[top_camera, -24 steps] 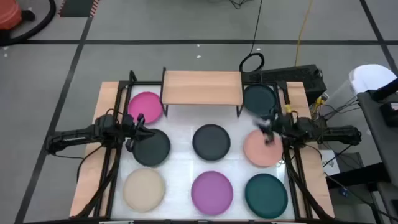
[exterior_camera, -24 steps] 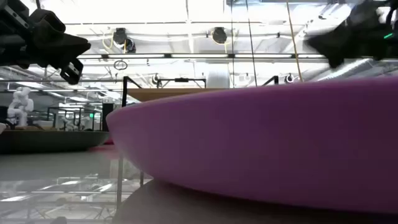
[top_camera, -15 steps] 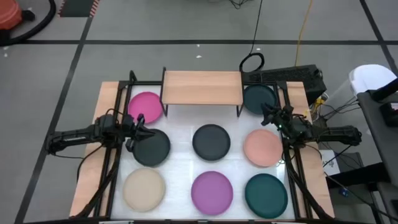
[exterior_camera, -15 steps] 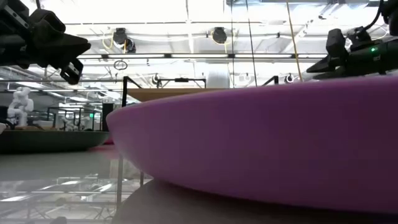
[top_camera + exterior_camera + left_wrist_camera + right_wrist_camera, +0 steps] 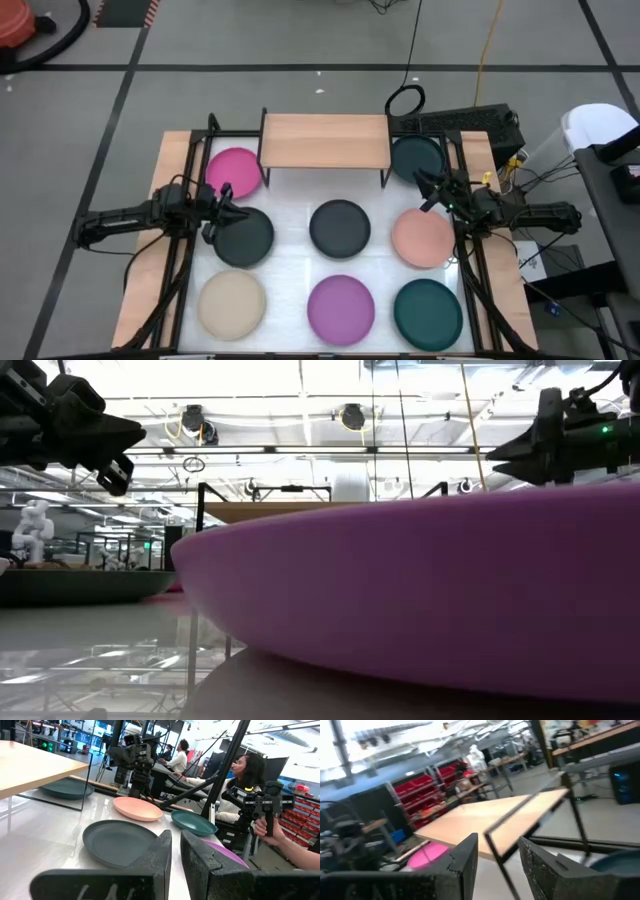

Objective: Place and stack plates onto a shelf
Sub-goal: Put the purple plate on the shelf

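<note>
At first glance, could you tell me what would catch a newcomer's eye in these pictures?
Eight round matte plates lie in rows on the white table, among them a hot pink plate at the back left and a purple plate at the front middle. Behind them stands the small wooden-topped shelf, bare. The left gripper hangs shut between the hot pink plate and a charcoal plate; the right gripper hangs open between the dark teal plate at the back right and the salmon pink plate.

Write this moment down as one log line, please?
left gripper: shut, empty, at charcoal black round plate | right gripper: open, empty, between dark teal round plate and salmon pink round plate | wooden-topped shelf: bare
</note>
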Action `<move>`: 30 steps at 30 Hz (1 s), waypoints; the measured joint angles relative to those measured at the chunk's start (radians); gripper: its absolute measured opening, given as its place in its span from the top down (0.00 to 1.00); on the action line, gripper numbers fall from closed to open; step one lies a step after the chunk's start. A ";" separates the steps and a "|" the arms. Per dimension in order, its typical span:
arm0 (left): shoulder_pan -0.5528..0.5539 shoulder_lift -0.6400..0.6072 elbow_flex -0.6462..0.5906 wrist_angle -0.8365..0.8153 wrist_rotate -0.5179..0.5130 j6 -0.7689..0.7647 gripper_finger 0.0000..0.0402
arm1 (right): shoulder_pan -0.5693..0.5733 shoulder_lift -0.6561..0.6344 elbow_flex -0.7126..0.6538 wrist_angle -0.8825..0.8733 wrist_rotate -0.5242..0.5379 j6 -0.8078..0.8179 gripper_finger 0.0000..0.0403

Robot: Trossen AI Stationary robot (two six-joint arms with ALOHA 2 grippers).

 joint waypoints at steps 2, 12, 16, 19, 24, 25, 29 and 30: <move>0.000 0.000 0.000 0.000 0.000 0.000 0.89 | 0.000 0.000 0.000 0.031 0.002 -0.001 0.68; 0.000 0.000 0.000 0.000 0.000 0.000 0.89 | 0.000 0.000 0.000 0.184 0.003 -0.034 0.68; 0.000 0.000 0.000 0.000 0.000 0.000 0.89 | 0.000 0.000 0.000 0.245 0.004 -0.094 0.68; 0.000 0.000 0.000 0.000 0.000 0.000 0.89 | 0.000 0.000 0.000 0.311 0.006 -0.177 0.68; 0.000 0.000 0.000 0.000 0.000 0.000 0.89 | 0.000 0.000 0.000 0.388 0.004 -0.215 0.68; 0.000 0.000 0.000 0.000 0.000 0.000 0.89 | 0.000 0.000 0.000 0.400 0.004 -0.219 0.68; 0.000 0.000 0.000 0.000 0.000 0.000 0.89 | 0.000 0.000 0.000 0.418 0.004 -0.240 0.68; 0.000 0.000 0.000 0.000 0.000 0.000 0.89 | 0.000 0.000 0.000 0.418 0.004 -0.240 0.68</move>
